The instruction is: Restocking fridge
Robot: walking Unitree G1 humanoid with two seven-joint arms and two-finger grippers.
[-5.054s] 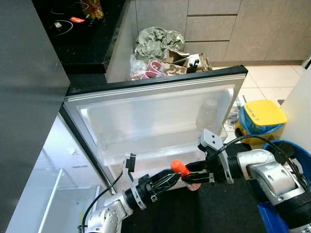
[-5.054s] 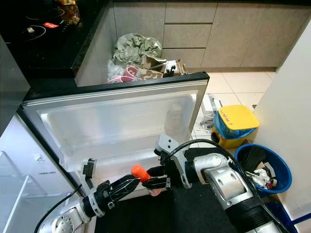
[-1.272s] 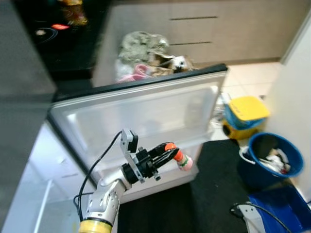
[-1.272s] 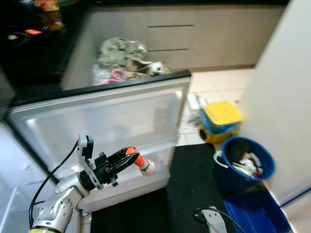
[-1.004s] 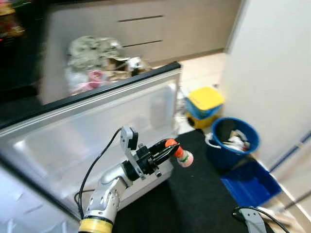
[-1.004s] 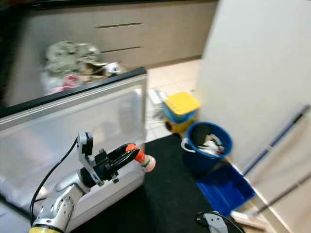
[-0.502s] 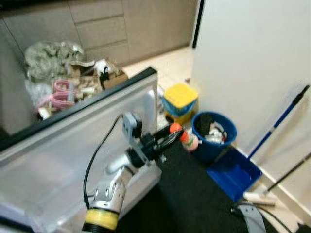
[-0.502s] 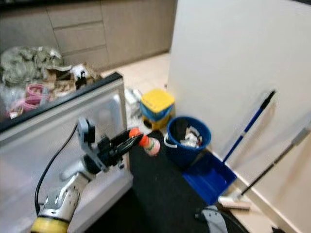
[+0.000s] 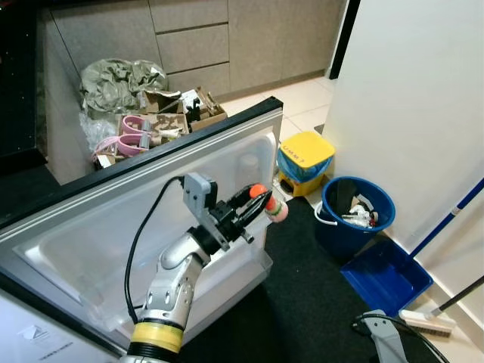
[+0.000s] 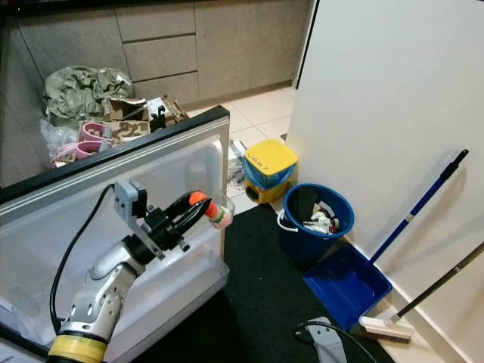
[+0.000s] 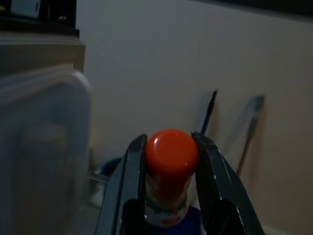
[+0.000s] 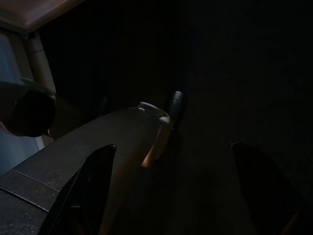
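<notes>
Now the left gripper [image 9: 261,203] is up in front of the open fridge door [image 9: 113,219], its two black fingers [image 11: 128,181] clamped on a small bottle [image 9: 272,209] with an orange cap [image 11: 171,150]. That bottle hangs out in the air near the door's free edge, over the black mat [image 9: 302,302]. Beyond it sit the yellow-lidded bin [image 9: 304,160] and the blue bucket [image 9: 355,215], with a blue dustpan [image 9: 386,276] just beside the bucket. Down low in the dark, the right gripper [image 12: 171,191] hangs idle with its fingers spread wide apart.
</notes>
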